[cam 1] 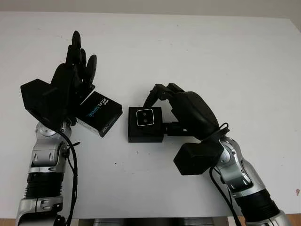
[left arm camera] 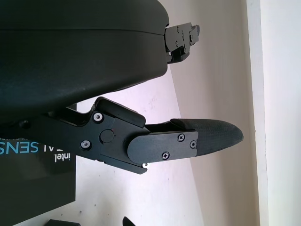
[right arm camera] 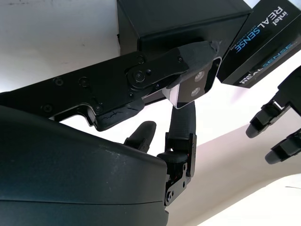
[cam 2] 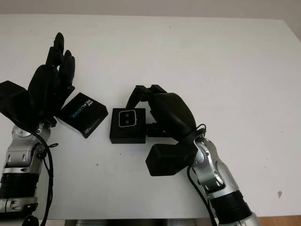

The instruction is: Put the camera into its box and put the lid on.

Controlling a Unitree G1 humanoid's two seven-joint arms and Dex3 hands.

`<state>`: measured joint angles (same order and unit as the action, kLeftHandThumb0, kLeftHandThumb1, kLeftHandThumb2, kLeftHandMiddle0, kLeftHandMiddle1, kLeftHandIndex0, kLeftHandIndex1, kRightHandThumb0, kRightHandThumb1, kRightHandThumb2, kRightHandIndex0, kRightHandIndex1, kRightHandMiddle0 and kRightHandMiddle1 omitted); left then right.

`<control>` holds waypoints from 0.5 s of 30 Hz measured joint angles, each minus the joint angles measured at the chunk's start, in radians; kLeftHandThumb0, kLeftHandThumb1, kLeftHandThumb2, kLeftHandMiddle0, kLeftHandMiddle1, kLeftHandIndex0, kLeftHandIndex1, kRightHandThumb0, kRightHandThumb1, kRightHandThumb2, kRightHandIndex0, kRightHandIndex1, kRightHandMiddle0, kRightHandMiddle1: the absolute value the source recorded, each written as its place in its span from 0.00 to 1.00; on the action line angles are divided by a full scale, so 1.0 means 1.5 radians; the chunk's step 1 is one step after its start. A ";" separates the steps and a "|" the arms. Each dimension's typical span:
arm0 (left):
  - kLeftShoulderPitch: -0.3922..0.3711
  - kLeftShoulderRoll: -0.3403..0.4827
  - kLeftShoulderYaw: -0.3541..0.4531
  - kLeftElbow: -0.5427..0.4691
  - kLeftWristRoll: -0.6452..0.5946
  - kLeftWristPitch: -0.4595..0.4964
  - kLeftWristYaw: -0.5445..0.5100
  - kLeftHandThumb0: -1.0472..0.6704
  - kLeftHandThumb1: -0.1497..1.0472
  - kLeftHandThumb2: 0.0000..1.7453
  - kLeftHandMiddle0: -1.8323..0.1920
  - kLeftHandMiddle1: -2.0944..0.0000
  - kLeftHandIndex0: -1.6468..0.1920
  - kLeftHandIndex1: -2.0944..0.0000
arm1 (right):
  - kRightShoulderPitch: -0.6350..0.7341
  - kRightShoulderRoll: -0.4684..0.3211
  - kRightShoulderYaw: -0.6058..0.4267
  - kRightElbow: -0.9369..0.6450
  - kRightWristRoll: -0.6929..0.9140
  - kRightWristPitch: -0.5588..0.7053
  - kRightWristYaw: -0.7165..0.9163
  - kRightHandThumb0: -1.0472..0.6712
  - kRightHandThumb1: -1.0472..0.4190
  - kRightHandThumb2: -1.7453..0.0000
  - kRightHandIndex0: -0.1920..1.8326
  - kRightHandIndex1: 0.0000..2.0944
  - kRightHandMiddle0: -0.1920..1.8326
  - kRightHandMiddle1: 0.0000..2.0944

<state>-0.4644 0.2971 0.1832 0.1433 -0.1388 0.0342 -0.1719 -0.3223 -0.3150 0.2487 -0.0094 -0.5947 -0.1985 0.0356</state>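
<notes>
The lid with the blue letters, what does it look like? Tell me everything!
The lid is a flat black rectangle, cardboard by the look of it, with "intel REALSENSE" printed in white and blue on its top. It lies turned at a slant on the white table, just left of the black box and apart from it. It is not on the box yet. The left hand is open at its left end; whether it touches cannot be told.
</notes>
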 measured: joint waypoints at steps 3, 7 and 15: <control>0.000 0.000 0.000 0.000 0.000 0.000 0.000 0.17 1.00 0.29 1.00 1.00 1.00 1.00 | 0.006 0.002 0.000 0.000 0.005 0.005 0.000 0.37 0.03 0.97 0.19 0.37 0.28 0.78; 0.000 0.000 0.000 -0.003 0.000 0.000 0.000 0.17 1.00 0.29 1.00 1.00 1.00 1.00 | 0.011 0.001 0.001 0.000 0.004 0.009 0.007 0.37 0.02 0.97 0.19 0.37 0.28 0.78; 0.000 0.000 0.000 -0.003 0.000 0.000 -0.002 0.17 1.00 0.29 1.00 1.00 1.00 1.00 | 0.009 -0.032 0.011 -0.042 -0.040 0.024 0.063 0.22 0.03 0.97 0.13 0.20 0.15 0.51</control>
<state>-0.4639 0.2974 0.1836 0.1384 -0.1388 0.0338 -0.1755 -0.3080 -0.3623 0.2659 -0.0731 -0.6544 -0.1620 0.1297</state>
